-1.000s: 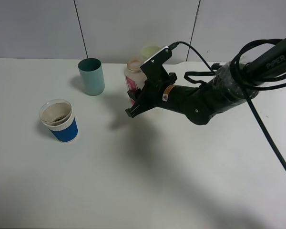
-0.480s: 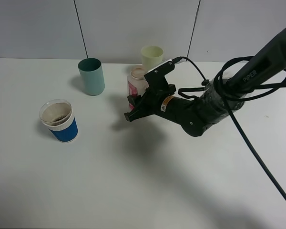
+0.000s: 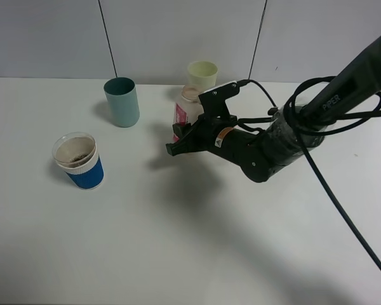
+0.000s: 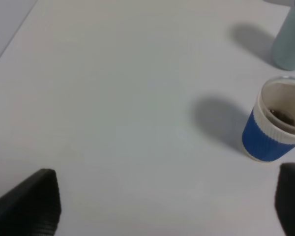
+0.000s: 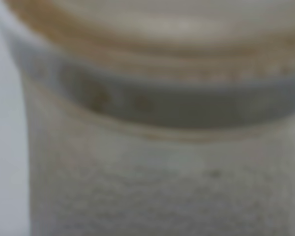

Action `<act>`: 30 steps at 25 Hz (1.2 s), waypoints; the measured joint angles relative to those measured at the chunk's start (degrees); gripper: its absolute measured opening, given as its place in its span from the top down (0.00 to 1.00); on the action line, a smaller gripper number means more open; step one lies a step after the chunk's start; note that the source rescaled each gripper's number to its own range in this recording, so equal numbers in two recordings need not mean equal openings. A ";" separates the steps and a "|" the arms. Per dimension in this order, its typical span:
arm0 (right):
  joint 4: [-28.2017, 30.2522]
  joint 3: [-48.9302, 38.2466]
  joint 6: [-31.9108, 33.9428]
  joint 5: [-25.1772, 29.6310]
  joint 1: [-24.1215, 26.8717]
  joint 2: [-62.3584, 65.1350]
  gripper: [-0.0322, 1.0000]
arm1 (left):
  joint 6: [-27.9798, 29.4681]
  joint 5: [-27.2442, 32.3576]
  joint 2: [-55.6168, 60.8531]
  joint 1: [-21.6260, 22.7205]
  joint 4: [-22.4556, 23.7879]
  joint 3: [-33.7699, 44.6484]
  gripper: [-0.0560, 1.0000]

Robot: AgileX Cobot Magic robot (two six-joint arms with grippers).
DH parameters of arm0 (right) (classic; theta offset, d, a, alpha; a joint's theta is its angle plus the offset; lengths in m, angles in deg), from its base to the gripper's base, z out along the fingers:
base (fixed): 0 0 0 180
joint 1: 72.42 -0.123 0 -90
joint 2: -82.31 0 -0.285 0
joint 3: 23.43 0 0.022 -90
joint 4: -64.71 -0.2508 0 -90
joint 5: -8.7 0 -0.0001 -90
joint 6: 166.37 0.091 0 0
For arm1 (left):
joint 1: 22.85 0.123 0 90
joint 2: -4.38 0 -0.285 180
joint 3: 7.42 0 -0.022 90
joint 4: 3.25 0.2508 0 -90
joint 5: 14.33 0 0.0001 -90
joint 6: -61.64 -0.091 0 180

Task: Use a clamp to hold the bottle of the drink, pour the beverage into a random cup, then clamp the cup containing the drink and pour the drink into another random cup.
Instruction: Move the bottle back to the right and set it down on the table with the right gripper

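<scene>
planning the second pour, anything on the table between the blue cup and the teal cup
Nothing visible does: only bare table lies between the blue cup and the teal cup. The bottle and the right gripper are well off that line.

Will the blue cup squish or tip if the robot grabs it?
Probably squishes a little: the blue cup looks like ribbed paper. Likely light, with only a little brown drink inside, so a push might tip it.

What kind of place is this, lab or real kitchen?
Most likely a robot lab test bench, not a kitchen: a plain white table against a bare grey panel wall, a black-wrapped robot arm trailing loose cable, and a bottle and teal cup set out as props.
</scene>
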 joint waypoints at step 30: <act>-0.95 0.13 0.54 5.95 0.00 2.08 0.41 | 0.00 0.00 0.00 0.00 0.00 0.00 0.36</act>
